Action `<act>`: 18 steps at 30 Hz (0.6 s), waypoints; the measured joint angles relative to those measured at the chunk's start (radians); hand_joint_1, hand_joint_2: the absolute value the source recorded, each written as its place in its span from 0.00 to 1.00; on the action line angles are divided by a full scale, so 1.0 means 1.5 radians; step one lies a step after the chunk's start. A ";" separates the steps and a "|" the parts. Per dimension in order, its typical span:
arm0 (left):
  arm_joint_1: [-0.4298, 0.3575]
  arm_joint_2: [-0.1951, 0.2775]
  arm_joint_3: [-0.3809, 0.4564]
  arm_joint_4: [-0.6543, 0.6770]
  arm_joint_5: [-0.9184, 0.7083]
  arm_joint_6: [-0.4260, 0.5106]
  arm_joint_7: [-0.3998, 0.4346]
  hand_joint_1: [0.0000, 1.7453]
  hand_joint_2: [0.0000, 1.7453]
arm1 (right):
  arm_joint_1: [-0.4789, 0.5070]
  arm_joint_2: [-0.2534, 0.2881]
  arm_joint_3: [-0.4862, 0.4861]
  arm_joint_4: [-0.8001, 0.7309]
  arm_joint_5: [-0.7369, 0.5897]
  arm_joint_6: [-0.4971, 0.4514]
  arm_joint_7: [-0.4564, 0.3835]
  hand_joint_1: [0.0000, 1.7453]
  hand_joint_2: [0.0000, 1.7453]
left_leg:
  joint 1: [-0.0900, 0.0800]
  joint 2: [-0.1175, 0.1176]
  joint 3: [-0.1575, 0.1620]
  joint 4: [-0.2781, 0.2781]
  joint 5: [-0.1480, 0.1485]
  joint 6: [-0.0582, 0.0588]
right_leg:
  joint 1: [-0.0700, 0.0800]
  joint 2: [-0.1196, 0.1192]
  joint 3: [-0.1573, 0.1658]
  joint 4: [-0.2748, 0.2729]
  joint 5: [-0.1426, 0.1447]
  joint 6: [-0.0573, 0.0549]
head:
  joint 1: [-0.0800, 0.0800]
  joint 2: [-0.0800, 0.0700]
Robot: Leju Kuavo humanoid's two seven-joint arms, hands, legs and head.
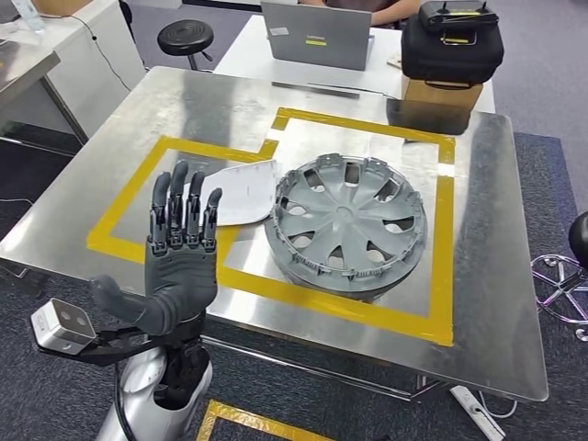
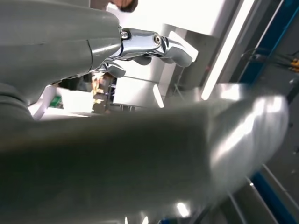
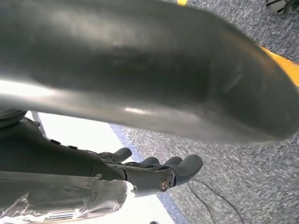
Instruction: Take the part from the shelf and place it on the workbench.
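Grey round plastic hubcap [image 1: 345, 224], spoked and ribbed, lies flat on the brushed-metal workbench [image 1: 479, 303] inside yellow tape; left hand [image 1: 177, 262] raised, fingers spread, empty; right hand [image 3: 148, 175] blurred, fingers loosely extended, holding nothing.

A metal-topped workbench [image 1: 485, 303], marked with yellow tape [image 1: 441, 257], is set on grey carpet [image 1: 548, 83]. Behind it, a white desk [image 1: 243, 57] is seen bearing a grey laptop [image 1: 315, 35], a black case [image 1: 450, 46] and a cardboard box [image 1: 440, 92]. A black stool [image 1: 185, 39] is placed beside it. A power strip [image 1: 479, 412] is laid on the floor.
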 joint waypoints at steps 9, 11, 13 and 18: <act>-0.004 0.001 -0.008 0.017 0.006 -0.002 0.006 0.00 1.00 | 0.001 0.000 0.000 0.000 -0.002 0.001 0.002 0.00 0.00 | 0.001 0.001 0.067 -0.092 0.052 0.002 | 0.002 0.001 -0.012 0.002 0.012 0.010 | -0.001 0.000; -0.004 0.001 -0.008 0.017 0.006 -0.002 0.006 0.00 1.00 | 0.001 0.000 0.000 0.000 -0.002 0.001 0.002 0.00 0.00 | 0.000 0.001 0.067 -0.095 0.052 0.002 | 0.003 0.001 -0.013 0.002 0.012 0.011 | -0.001 0.000; -0.006 0.000 -0.009 0.017 0.006 -0.002 0.006 0.00 1.00 | 0.000 0.000 0.000 0.000 -0.002 0.001 0.002 0.00 0.00 | 0.000 0.000 0.067 -0.102 0.052 0.005 | 0.004 0.001 -0.016 0.005 0.013 0.013 | -0.001 0.000; -0.007 -0.001 -0.012 0.022 0.006 0.002 0.008 0.00 1.00 | 0.002 0.000 -0.001 0.000 -0.003 0.000 0.005 0.00 0.00 | 0.000 0.003 0.036 -0.108 0.083 0.037 | 0.000 0.000 -0.073 0.146 -0.087 0.037 | 0.005 0.000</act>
